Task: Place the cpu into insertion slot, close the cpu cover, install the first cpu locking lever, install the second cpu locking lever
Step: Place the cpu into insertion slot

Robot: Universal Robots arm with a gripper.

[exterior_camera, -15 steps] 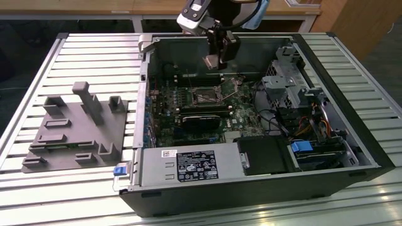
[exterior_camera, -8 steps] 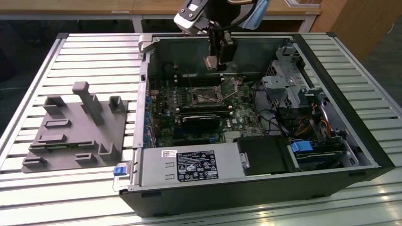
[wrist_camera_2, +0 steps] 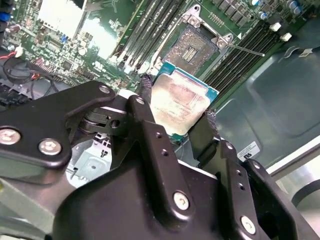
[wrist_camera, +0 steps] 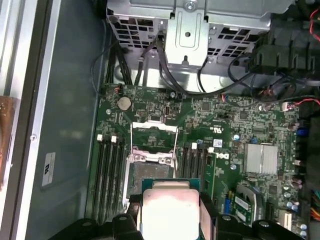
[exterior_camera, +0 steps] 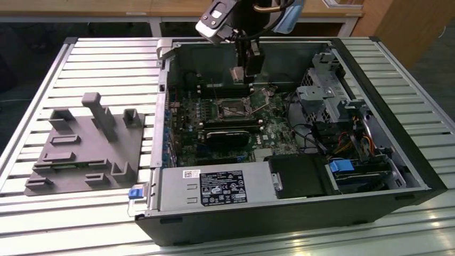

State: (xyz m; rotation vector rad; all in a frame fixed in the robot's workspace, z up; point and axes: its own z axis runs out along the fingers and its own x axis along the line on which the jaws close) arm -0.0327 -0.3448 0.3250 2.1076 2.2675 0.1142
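**Cpu in the fingers above an open socket, nothing seated yet**

The gripper [exterior_camera: 244,74] hung inside the open computer case [exterior_camera: 284,213], and its fingers [wrist_camera_2: 202,137] pinched the cpu [wrist_camera_2: 182,102] by two opposite edges, with the chip's metal top facing both wrist cameras. In the exterior view the gripper stood at about twelve o'clock from the insertion slot [exterior_camera: 233,110] and clear above the green circuit board [exterior_camera: 274,141]. The case lay on the slatted tabletop [exterior_camera: 85,53], with a grey fixture [exterior_camera: 85,146] at nine o'clock from it.

By my reading, the first step was under way and not finished. The cpu was in the air, near the insertion slot [wrist_camera_2: 192,47] but apart from it, and the slot's dark contact field lay bare. The cpu cover [wrist_camera: 151,157] appeared swung open, its frame off the socket. A thin locking lever [wrist_camera_2: 247,50] stuck out free beside the slot, seemingly unlatched. I could not make out the second lever. Seating the chip, closing the cover and latching both levers were all left to do.

The cpu [wrist_camera: 170,207] was a flat square with a dull silver-grey lid that had rounded corners. A thin teal-green rim showed around the lid, which carried a pale, washed-out sheen.
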